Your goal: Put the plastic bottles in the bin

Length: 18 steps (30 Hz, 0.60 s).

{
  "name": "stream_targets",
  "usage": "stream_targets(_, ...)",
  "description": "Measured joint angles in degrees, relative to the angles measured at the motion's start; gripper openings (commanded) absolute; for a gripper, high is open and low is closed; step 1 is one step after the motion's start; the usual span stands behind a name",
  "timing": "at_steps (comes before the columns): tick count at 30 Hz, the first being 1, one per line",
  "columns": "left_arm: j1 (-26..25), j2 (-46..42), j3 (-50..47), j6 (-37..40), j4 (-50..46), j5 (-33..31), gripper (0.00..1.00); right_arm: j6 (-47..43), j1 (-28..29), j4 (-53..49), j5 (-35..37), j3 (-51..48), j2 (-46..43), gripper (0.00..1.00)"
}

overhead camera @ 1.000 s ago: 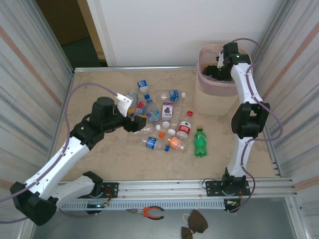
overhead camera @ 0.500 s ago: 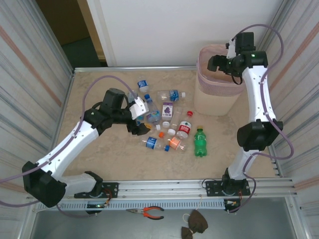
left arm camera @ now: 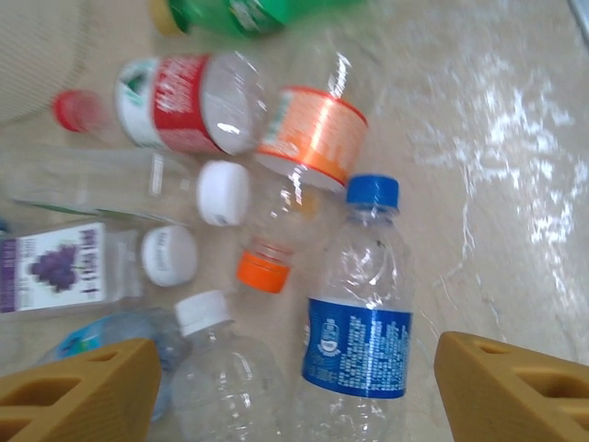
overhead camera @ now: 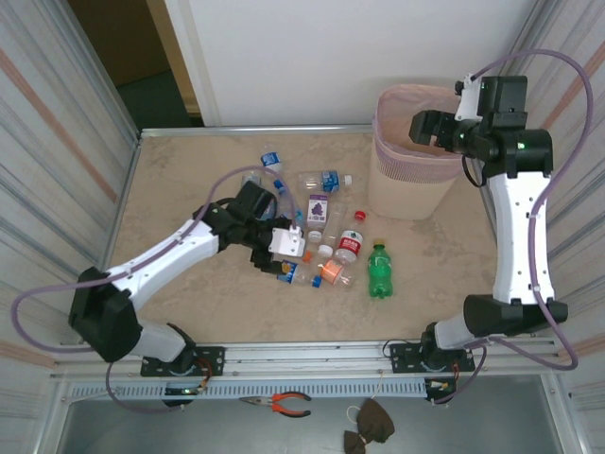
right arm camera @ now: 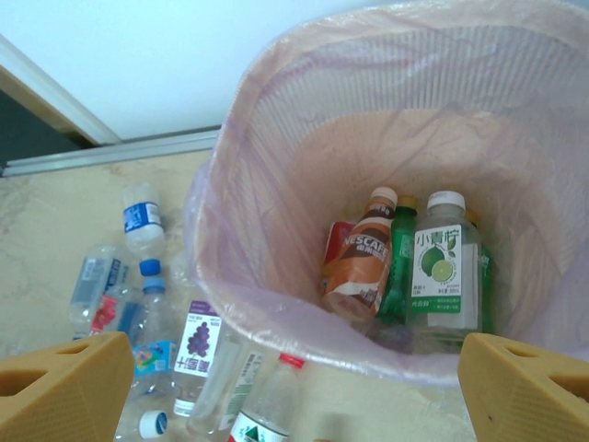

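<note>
Presently noted left claw [left arm camera: 294,345] spread wide, low over the bottle pile [overhead camera: 317,236], gripping nothing. Found a blue-labelled bottle [left arm camera: 359,331] lying between its fingers [left arm camera: 83,391], clear of both, and beside it a clear white-capped bottle [left arm camera: 216,368]. Saw beyond these an orange-labelled bottle [left arm camera: 308,138], a red-labelled bottle [left arm camera: 179,101], a grape-labelled bottle [left arm camera: 60,267] and, at the pile's right edge, a green soda bottle [overhead camera: 379,271]. Noted right claw [right arm camera: 294,341] likewise spread wide and empty, hovering above the bin [overhead camera: 397,175]. Counted at least four bottles inside the bin: brown bottle [right arm camera: 363,258], slim green bottle [right arm camera: 402,267], lime-labelled bottle [right arm camera: 444,267], another green bottle. Located bin at far right of the beige marbled table [overhead camera: 189,180], pile mid-table just to its left. Recorded ribbed metal panels [overhead camera: 57,142] on both sides, white wall [overhead camera: 312,57] behind, pliers [overhead camera: 284,404] on the front ledge.
</note>
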Motion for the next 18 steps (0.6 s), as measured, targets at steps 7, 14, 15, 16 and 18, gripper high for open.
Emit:
stream_targets(7,-0.9,3.9,-0.6,4.0,-0.4,-6.0,0.76,0.1,0.0,0.3,-0.2,-3.7,-2.4,0.9)
stream_targets(14,-1.6,6.3,-3.6,5.8,1.8,-9.6,0.76,0.2,0.0,0.7,-0.4,-5.3,-2.4,0.9)
stream_targets(15,-1.6,7.0,-3.6,5.9,2.0,-9.7,0.76,0.2,0.0,0.7,-0.4,-5.4,-2.4,0.9)
stream_targets(16,-1.7,7.5,-3.6,5.9,2.1,-9.7,0.76,0.2,0.0,1.0,-0.4,-5.8,-2.5,0.9)
stream_targets(18,-1.8,8.8,-3.6,6.0,2.4,-10.1,0.77,0.2,0.0,1.5,-0.4,-7.3,-3.2,0.9)
